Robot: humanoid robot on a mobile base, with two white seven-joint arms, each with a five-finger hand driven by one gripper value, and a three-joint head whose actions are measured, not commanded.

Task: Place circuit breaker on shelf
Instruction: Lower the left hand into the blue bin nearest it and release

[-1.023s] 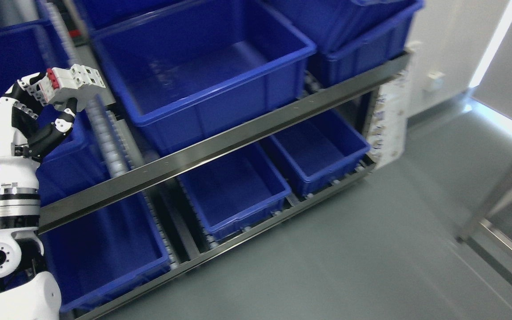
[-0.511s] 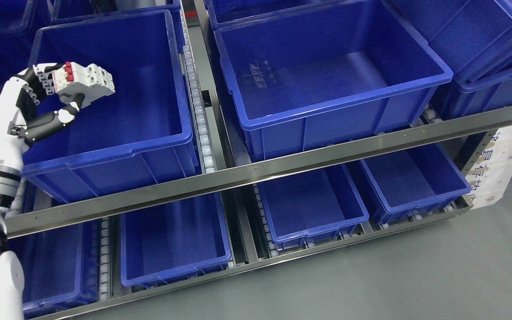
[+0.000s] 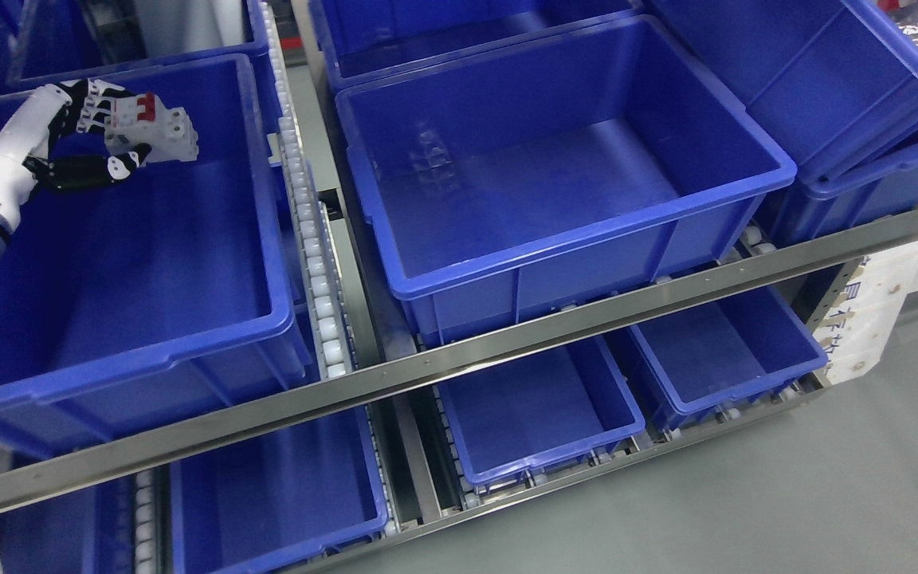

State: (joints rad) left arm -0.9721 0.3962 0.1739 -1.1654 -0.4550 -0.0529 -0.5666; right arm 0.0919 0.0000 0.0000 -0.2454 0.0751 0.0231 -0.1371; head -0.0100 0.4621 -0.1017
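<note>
In the head view, the left hand (image 3: 84, 139) comes in from the left edge on a white arm and is clamped on the circuit breaker (image 3: 152, 131), its black-and-white fingers (image 3: 92, 112) curled over the top and the thumb pressed against the underside. The circuit breaker is a pale grey block with red switch levers on its upper face, and it is held in the air above the inside of the left blue bin (image 3: 188, 351), over that bin's far part and clear of its floor. This left blue bin sits on the upper level of the shelf (image 3: 507, 351), behind the long metal front rail. Just to the right of the bin runs a strip of white rollers (image 3: 311, 263), and beyond the rollers stands a second large blue bin (image 3: 586, 239). Below the rail, smaller blue bins (image 3: 539, 414) sit on the lower level. The right arm is out of sight.
</note>
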